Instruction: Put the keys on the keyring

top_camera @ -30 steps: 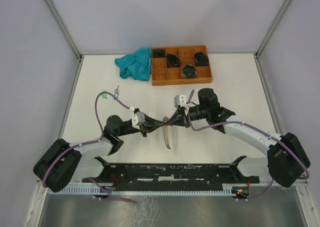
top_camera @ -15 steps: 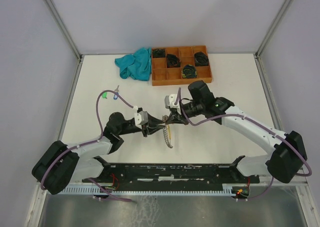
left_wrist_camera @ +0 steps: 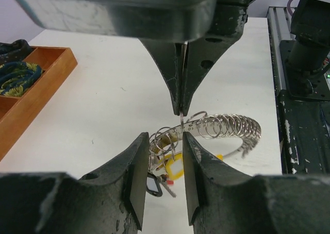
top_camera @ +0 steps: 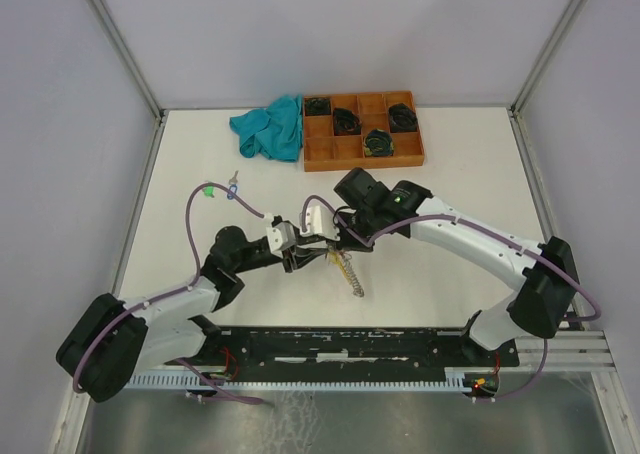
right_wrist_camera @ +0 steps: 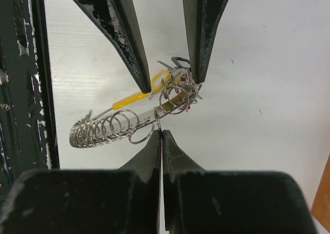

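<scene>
The keyring (left_wrist_camera: 227, 126) is a curved silvery strip threaded with several small wire rings, with a yellow segment (right_wrist_camera: 131, 98). My right gripper (right_wrist_camera: 158, 133) is shut on one small ring of it and holds it above the table. My left gripper (left_wrist_camera: 164, 138) is open, its pads either side of the ring cluster without touching. Keys with a yellow tag (left_wrist_camera: 175, 168) and a dark-framed tag (left_wrist_camera: 153, 183) hang from that end. In the top view both grippers meet mid-table, left (top_camera: 312, 253) and right (top_camera: 338, 242), and the keyring (top_camera: 352, 274) dangles below. Loose keys (top_camera: 232, 186) with green and blue tags lie far left.
An orange-brown tray (top_camera: 330, 159) with black coiled bundles stands at the back, and its corner shows in the left wrist view (left_wrist_camera: 46, 84). A teal cloth (top_camera: 270, 126) lies to its left. The black base rail (top_camera: 340, 342) runs along the near edge.
My left gripper has opened and let go of the keyring. The right gripper has turned, still pinching the ring. The dangling keyring now slants more to the right.
</scene>
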Robot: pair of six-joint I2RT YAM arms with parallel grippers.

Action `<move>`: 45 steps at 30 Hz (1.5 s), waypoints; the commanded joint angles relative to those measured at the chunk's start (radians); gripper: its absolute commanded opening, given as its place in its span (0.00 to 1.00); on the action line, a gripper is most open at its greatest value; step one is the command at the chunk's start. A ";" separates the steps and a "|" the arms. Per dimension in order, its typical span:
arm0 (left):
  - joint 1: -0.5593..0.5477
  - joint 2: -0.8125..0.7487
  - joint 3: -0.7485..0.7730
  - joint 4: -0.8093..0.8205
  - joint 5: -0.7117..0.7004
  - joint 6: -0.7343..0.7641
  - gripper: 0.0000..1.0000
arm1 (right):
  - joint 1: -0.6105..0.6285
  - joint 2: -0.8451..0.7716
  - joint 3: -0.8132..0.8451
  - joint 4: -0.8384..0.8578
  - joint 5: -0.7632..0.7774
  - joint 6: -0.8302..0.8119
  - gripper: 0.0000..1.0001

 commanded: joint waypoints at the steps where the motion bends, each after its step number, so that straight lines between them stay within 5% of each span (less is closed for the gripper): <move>1: 0.000 0.045 0.012 0.072 0.028 0.009 0.40 | 0.019 -0.018 0.052 -0.038 0.062 -0.008 0.01; 14: -0.006 0.211 0.027 0.333 0.119 -0.165 0.38 | 0.028 -0.015 0.050 -0.004 0.039 0.010 0.01; 45: -0.015 0.280 0.035 0.335 0.037 -0.188 0.32 | 0.029 -0.061 0.013 0.073 0.033 0.075 0.01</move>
